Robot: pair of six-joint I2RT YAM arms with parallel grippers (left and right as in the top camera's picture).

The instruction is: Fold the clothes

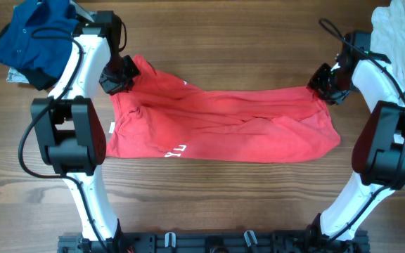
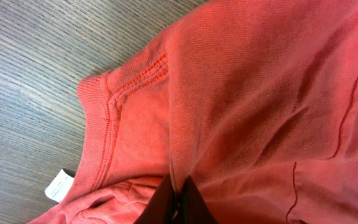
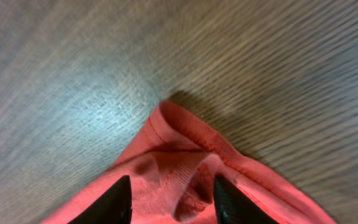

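The red T-shirt (image 1: 223, 126) lies spread in a long crumpled band across the middle of the table, with white lettering (image 1: 176, 150) near its front edge. At its far-left end, beside the ribbed collar, my left gripper (image 1: 118, 76) is shut on a raised fold of the cloth. The left wrist view shows that gripper (image 2: 179, 186) pinching a ridge of the red T-shirt (image 2: 260, 93), with the white neck label (image 2: 59, 186) to the left. My right gripper (image 1: 325, 88) hovers at the shirt's far-right corner. Its jaws (image 3: 173, 183) stand open, straddling a rumpled bump of the red T-shirt (image 3: 185, 134) without pinching it.
A blue collared shirt (image 1: 34, 35) is bunched at the back left corner, behind the left arm. A long white garment (image 1: 399, 35) lies at the back right, beside the right arm. Bare wooden table (image 1: 223, 204) stretches in front of the red shirt.
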